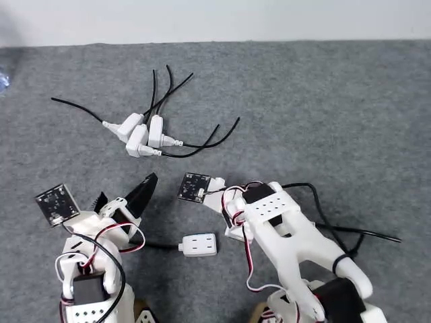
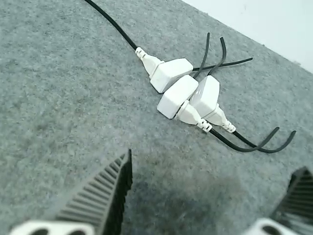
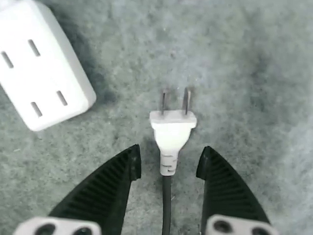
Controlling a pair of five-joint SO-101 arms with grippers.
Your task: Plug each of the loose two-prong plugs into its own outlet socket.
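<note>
Two-prong plug (image 3: pixel 172 128) lies flat on the grey carpet (image 3: pixel 254 58), with its prongs pointing away from the right gripper (image 3: pixel 169 155). The jaws stand open on each side of its cord end and do not touch it. The outlet block (image 3: pixel 41 63) lies near. In my judgement it should close on the white body, not on the cord, so the prongs stay level. The left gripper (image 2: pixel 214 164) is also open and faces three white corded bodies (image 2: pixel 183 90).

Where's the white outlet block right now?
High view: the outlet block lies on the grey carpet between the left arm and right arm. In the right wrist view it sits beside a loose plug inside the open right gripper.
</note>
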